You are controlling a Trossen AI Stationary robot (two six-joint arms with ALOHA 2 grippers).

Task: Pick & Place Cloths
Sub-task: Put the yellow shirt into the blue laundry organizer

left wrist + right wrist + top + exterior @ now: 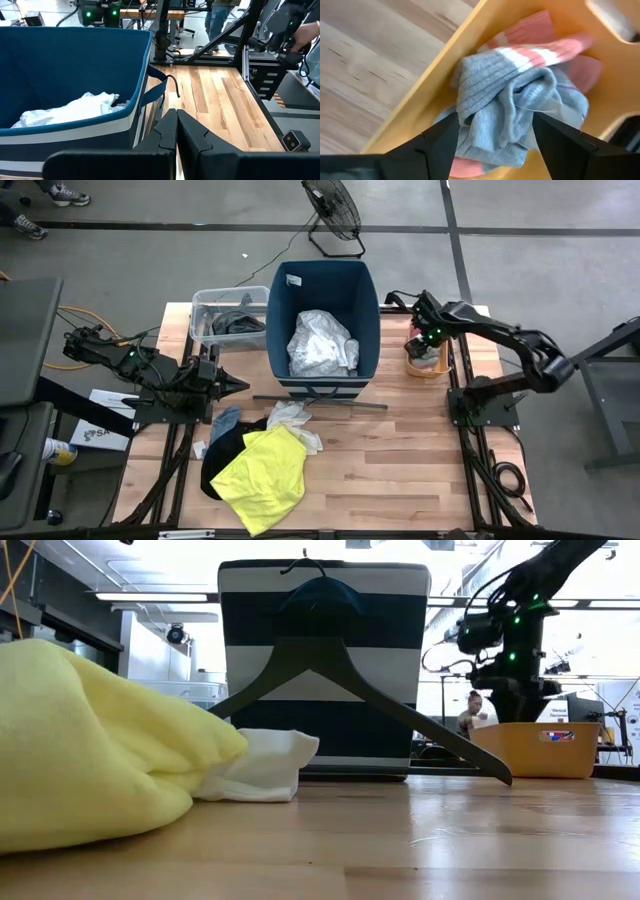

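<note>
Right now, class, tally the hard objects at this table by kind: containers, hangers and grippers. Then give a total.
Containers: 3 (blue bin, clear tub, orange tub)
Hangers: 1 (dark hanger)
Grippers: 2 (left gripper, right gripper)
Total: 6

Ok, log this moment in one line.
right gripper: open over grey sock in orange tub | left gripper: shut, beside blue bin

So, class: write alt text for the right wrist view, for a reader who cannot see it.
The right gripper, fingers open, hangs over a bunched grey sock with pink and white bands, lying inside an orange tub. Light wooden table shows beside the tub.
</note>
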